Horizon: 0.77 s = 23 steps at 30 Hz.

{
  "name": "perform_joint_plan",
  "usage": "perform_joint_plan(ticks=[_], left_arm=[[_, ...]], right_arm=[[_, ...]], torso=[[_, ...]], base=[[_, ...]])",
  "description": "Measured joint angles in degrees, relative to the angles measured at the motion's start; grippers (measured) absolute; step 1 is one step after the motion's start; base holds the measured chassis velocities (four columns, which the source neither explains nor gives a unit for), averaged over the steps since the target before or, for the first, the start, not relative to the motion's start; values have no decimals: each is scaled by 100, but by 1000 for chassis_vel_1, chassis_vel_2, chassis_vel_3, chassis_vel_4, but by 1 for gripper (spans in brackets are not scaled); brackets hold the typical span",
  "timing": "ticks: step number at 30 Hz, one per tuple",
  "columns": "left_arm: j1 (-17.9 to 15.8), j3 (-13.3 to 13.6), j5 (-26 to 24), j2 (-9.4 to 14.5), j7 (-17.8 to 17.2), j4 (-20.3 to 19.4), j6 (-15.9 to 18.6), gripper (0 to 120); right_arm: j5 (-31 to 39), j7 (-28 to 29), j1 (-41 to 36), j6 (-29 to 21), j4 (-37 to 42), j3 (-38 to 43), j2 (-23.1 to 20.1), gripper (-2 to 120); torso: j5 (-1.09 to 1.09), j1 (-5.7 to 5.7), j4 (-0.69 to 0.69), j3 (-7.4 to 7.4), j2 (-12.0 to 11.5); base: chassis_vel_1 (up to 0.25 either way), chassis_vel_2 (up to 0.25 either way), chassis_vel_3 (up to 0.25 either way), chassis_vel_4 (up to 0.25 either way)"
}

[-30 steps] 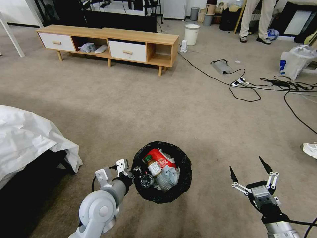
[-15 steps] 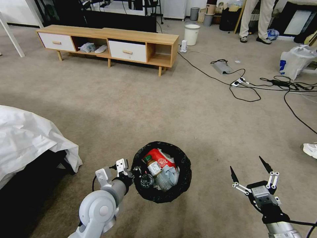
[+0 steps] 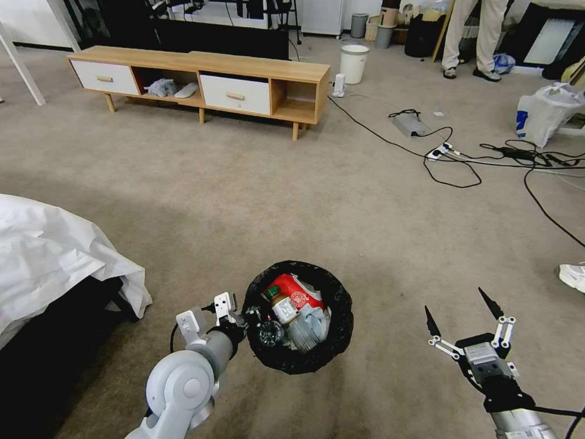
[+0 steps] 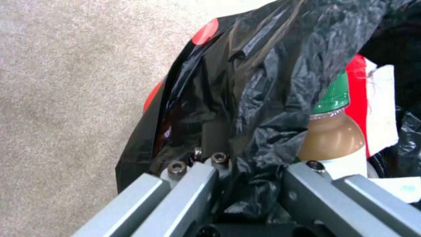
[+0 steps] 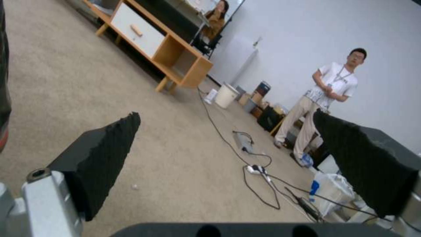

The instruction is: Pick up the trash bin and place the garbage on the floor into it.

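Left wrist view: left claw (image 4: 245, 184) clamped on trash bin (image 3: 341, 305) rim liner, garbage (image 3: 292, 311) inside. Right claw (image 3: 464, 317) spread, empty, beside it. Floor (image 3: 274, 201) ahead looks bare; keep bin level, grip firm

Even indoor light; wrist views soft, edges distorted.

We see the floor (image 3: 256, 195), a beige-grey carpet. A low wooden cabinet (image 3: 201, 79) stands on it; beside the cabinet's end stands a white bucket (image 3: 353, 63), and beyond that end black cables (image 3: 451, 164) and a power strip (image 3: 442, 150) lie.
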Motion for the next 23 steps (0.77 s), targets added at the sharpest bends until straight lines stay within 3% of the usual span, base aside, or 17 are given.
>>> perform_joint_plan(ticks=[23], left_arm=[[-95,-33,1,-69,-2,141,-19,0]], right_arm=[[2,1,0,0,0,0,0,100]], torso=[[0,0,0,0,0]], base=[[0,0,0,0]])
